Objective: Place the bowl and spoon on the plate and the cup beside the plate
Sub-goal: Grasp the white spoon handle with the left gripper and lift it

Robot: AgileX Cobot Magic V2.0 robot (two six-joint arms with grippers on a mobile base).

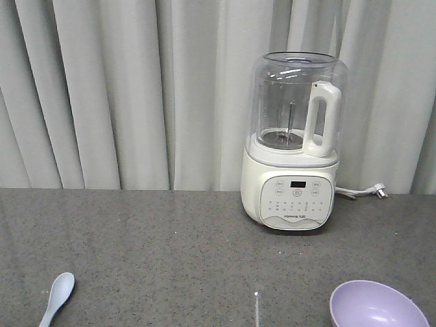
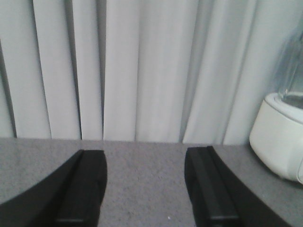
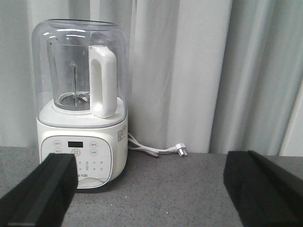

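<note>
The lavender bowl (image 1: 378, 308) sat at the near right of the grey countertop (image 1: 170, 252), partly cut off by the front view's lower border. The pale spoon (image 1: 57, 297) lay well apart from it at the near left, its scoop pointing away toward the curtain (image 1: 122, 88). Neither touched anything else.

My left gripper (image 2: 147, 189) was held level, well above the counter, facing the pleated curtain. Its black fingers (image 2: 80, 189) were spread wide, with only bare surface between them. My right gripper (image 3: 151, 189) was also well above it, its jaws parted and holding nothing, and it pointed toward the back of the counter. There a white blender (image 3: 80, 109) with a clear jug stood close to the curtain, farther back than the bowl. Its loose power cord (image 3: 158, 150) trailed to one side, the plug lying on the counter.
</note>
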